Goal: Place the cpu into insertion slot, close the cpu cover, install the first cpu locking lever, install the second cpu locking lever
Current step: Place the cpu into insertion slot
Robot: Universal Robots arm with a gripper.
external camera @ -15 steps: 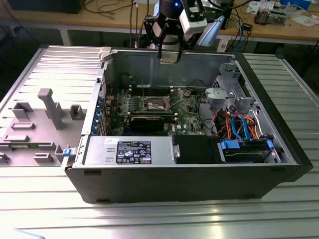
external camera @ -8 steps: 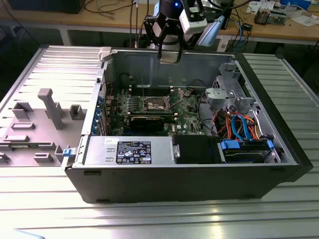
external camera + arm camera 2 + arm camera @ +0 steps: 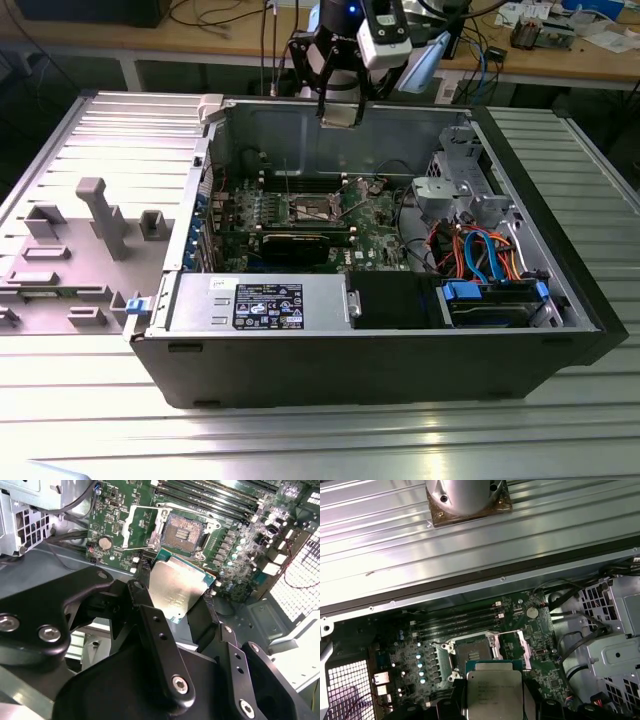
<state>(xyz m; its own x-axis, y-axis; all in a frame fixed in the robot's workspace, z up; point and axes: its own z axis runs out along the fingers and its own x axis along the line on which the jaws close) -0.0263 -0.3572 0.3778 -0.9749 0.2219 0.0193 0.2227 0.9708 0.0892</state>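
The open computer case (image 3: pixel 400 370) fills the middle of the exterior view, and the gripper (image 3: pixel 341 115) hangs at upper centre over its green motherboard (image 3: pixel 375 215), clamped on the edges of the cpu (image 3: pixel 176 589). Step one is in hand. The insertion slot (image 3: pixel 182 532) lies bare, well below the chip, with the cpu cover (image 3: pixel 129 527) standing open, and seating likely calls for squaring the chip over the socket and lowering it level.

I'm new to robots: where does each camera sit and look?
Exterior view: off the arm, looks into the open case; gripper above.
Second wrist view: on the arm, looks along the fingers at the cpu.
First wrist view: on the arm, looks down at the slot; fingers show.
Both wrist views share cpu and slot.
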